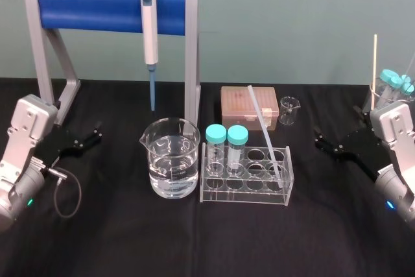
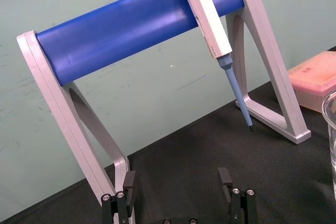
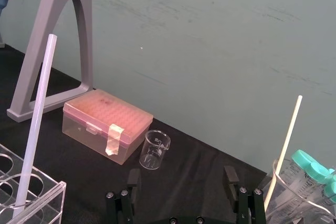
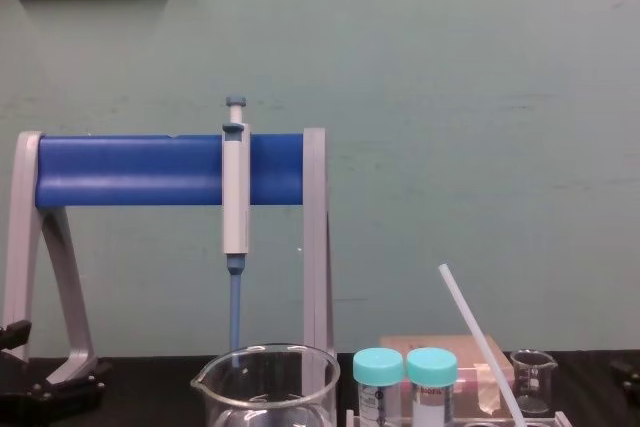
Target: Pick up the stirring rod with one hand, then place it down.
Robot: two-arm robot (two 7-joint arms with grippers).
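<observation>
The stirring rod (image 1: 262, 124) is a thin white translucent rod. It leans in a right-hand hole of the clear tube rack (image 1: 243, 197), its top tilted back and left over the tip box. It also shows in the right wrist view (image 3: 35, 119) and the chest view (image 4: 480, 342). My right gripper (image 1: 320, 139) hovers low over the table to the rack's right, open and empty, its fingers (image 3: 230, 176) apart. My left gripper (image 1: 96, 133) rests at the far left by the stand's foot, open with nothing between its fingers (image 2: 128, 182).
A large beaker of water (image 1: 172, 160) stands left of the rack, which holds two teal-capped vials (image 1: 227, 144). Behind are a blue-barred stand (image 1: 104, 8) with a hanging pipette (image 1: 150, 24), a pink tip box (image 1: 249, 105) and a small beaker (image 1: 290, 109). Far right, a beaker (image 1: 389, 89) holds capped vials and a cream stick (image 3: 286, 140).
</observation>
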